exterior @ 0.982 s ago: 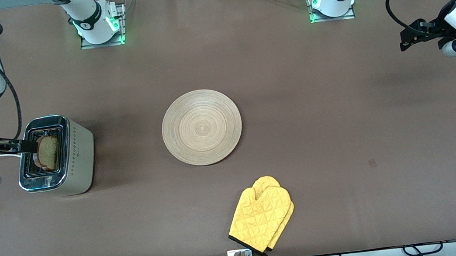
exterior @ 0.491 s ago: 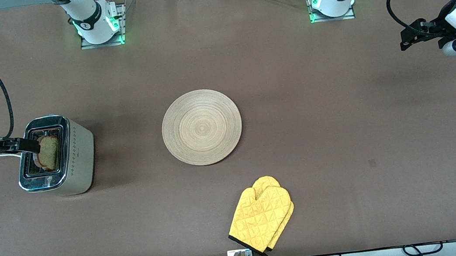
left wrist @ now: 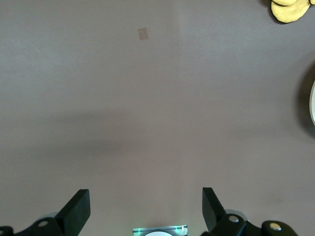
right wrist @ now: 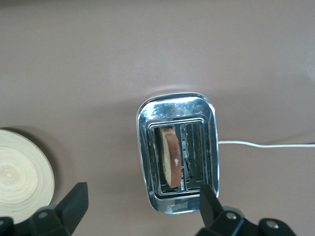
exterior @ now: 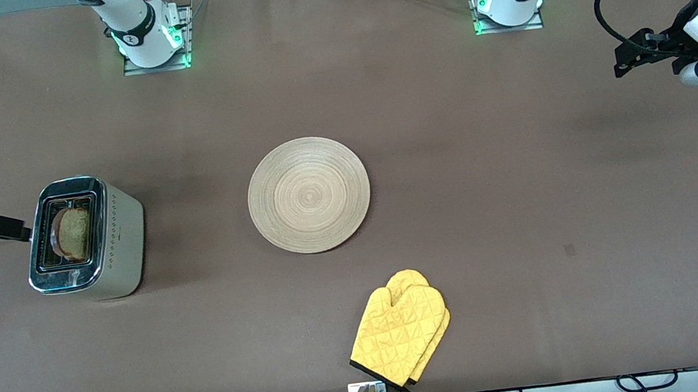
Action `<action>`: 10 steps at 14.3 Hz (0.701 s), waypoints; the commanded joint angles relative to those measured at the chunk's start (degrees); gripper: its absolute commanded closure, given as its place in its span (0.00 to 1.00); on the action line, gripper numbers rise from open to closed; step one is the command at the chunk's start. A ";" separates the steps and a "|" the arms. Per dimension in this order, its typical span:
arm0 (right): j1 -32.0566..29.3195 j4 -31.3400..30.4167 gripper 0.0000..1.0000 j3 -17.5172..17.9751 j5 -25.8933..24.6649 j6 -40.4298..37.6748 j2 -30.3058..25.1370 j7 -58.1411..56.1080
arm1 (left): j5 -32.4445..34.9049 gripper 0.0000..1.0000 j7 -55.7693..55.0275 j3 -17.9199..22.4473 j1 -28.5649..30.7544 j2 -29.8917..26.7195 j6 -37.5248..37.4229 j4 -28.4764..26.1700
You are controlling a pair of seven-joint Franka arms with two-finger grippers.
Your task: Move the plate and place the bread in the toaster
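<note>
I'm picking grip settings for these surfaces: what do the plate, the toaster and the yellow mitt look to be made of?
The plate: probably bamboo or light wood, matte, with fine concentric rings.
The toaster: shiny chrome-like top that mirrors the light; beige sides, painted metal or plastic, cannot tell which.
The mitt: quilted yellow fabric with diamond stitching, soft-looking, with dark trim at the cuff.

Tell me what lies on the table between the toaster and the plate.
Nothing: the front view shows only bare brown tabletop between the toaster, with the bread in its slot, and the plate.
</note>
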 commanded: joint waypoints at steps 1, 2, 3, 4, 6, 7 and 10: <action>-3.05 -4.70 0.00 3.63 -0.69 1.54 -4.21 -1.23 | -1.09 0.00 1.24 0.18 0.29 0.05 -1.18 1.16; -2.96 -4.97 0.00 3.81 -0.95 1.45 -4.30 -1.15 | -1.09 0.00 1.24 0.18 0.29 0.05 -1.18 1.16; -2.87 -5.93 0.00 3.72 -1.13 1.37 -5.00 -1.14 | -1.09 0.00 1.24 0.18 0.29 0.05 -1.18 1.16; -2.87 -8.81 0.00 3.81 -1.22 2.06 -6.83 -1.14 | -1.09 0.00 1.24 0.18 0.29 0.05 -1.18 1.16; -2.87 -17.22 0.00 4.07 -2.09 6.26 -12.18 -1.23 | -1.09 0.00 1.24 0.18 0.29 0.05 -1.18 1.16; -2.87 -21.45 0.00 4.16 -2.53 8.11 -14.91 -1.58 | -1.09 0.00 1.24 0.27 0.29 0.05 -1.18 1.16; -2.70 -27.55 0.00 4.33 -4.03 10.15 -19.15 -2.02 | -1.09 0.00 1.24 0.19 0.29 0.05 -1.18 1.16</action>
